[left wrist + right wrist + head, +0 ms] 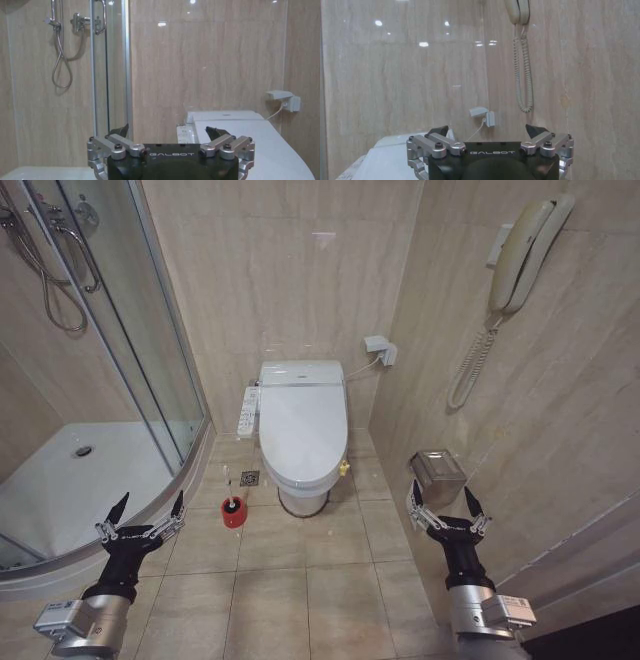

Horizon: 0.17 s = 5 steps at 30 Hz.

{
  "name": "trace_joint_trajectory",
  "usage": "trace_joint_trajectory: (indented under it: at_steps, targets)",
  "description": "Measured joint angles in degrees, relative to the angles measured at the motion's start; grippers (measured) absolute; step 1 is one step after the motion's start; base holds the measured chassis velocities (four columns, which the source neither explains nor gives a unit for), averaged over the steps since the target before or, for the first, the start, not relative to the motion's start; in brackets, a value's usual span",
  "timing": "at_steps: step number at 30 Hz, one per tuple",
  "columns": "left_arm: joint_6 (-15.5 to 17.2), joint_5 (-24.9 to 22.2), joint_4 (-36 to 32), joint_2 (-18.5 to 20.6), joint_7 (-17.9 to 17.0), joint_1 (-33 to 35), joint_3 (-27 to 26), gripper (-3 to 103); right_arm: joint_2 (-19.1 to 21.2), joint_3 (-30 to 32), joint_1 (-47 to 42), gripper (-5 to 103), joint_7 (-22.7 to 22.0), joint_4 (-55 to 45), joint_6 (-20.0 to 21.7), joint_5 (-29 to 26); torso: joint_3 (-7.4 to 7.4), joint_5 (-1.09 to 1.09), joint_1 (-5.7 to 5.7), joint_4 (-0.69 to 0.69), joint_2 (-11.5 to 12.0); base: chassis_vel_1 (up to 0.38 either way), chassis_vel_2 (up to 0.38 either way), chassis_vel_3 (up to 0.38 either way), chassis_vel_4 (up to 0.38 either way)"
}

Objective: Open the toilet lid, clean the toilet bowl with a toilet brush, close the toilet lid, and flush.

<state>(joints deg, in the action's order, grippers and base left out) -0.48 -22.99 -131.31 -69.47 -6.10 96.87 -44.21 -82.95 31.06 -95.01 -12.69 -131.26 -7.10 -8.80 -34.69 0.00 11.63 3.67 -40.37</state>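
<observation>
Both grippers, left (148, 512) and right (445, 503), hang spread wide and empty, well short of the closed glossy white oval toilet lid (302, 425); tiled floor (300, 570) with a red toilet-brush holder lies between.

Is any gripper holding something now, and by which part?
Nothing is held: the left gripper and right gripper are both open and empty.

Each arm ends in a matte black, cone-shaped wrist section behind a silver-grey metal cuff with a small boxy block on its side. The left black two-fingered gripper (148, 511) and the right black two-fingered gripper (446, 502) carry slim, pointed black fingers on brushed silver linkage bars. In the wrist views, each gripper's body is a black housing with "GALBOT" printed in pale letters, flanked by chunky silver links fastened with dark round screws.
</observation>
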Motion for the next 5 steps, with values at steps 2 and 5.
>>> trace_joint_trajectory:
  at_steps: [2, 5]
  targets:
    - [0.0, 0.0, 0.0, 0.0, 0.0, 0.0, 0.0, 100, 0.0, 0.0, 0.0, 100, 0.0, 0.0, 0.0, 0.0, 0.0, 0.0, 0.0, 0.0, 0.0, 0.0, 0.0, 0.0, 0.0]
    - [0.0, 0.0, 0.0, 0.0, 0.0, 0.0, 0.0, 100, 0.0, 0.0, 0.0, 100, 0.0, 0.0, 0.0, 0.0, 0.0, 0.0, 0.0, 0.0, 0.0, 0.0, 0.0, 0.0, 0.0]
